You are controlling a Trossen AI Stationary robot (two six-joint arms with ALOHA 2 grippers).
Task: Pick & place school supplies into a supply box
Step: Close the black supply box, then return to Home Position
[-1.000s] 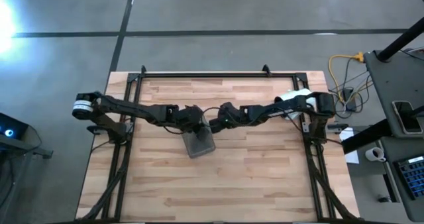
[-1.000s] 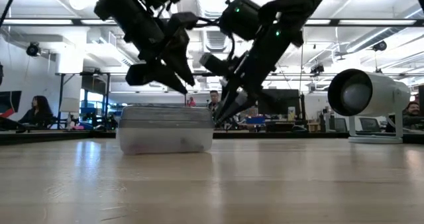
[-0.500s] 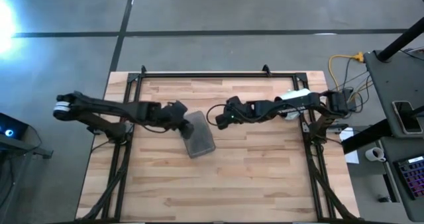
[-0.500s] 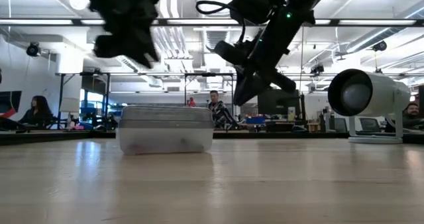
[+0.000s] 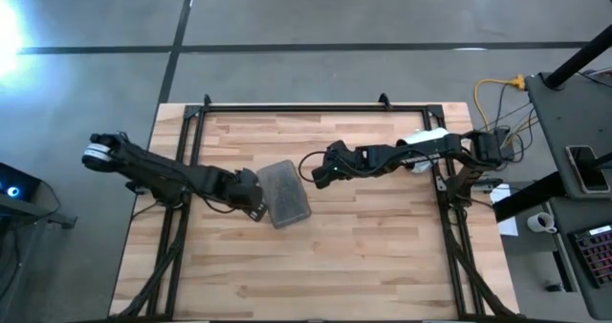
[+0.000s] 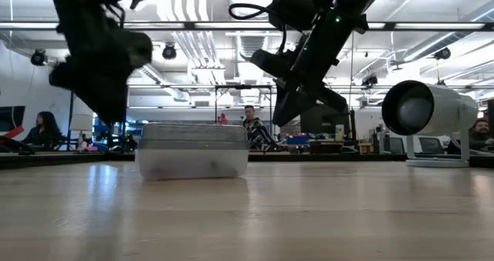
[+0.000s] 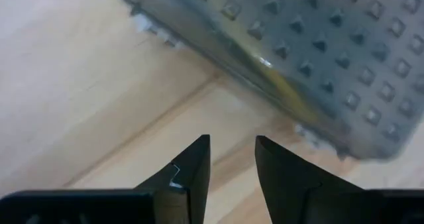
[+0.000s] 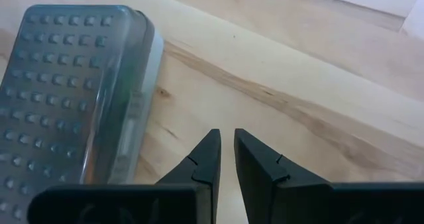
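Note:
The supply box (image 5: 285, 194) lies shut on its base in the middle of the table, its grey studded lid up (image 7: 318, 45) (image 8: 73, 85) (image 6: 193, 149). The school supplies are inside. Only a yellow streak (image 7: 268, 75) shows through the clear wall. My left gripper (image 5: 256, 206) hovers just off the box's left long side, its fingers a little apart (image 7: 232, 144). My right gripper (image 5: 318, 175) hangs above the table to the right of the box's far end, fingers almost together (image 8: 227, 141). It is about level with the lid's top in the low view (image 6: 289, 103).
A white cylinder-shaped device (image 6: 428, 110) (image 5: 426, 137) stands on the table's right side near the right arm's base. A black metal frame (image 5: 287, 106) runs around the table. Bare wood spreads over the near half (image 5: 325, 266). People sit in the room behind.
Both grippers have left the box's far end. The left one has drawn back toward the table's left, then swung toward the near edge and dropped beside the box's left side. The right one has risen and pulled back to the right, then held still. The box has stayed put.

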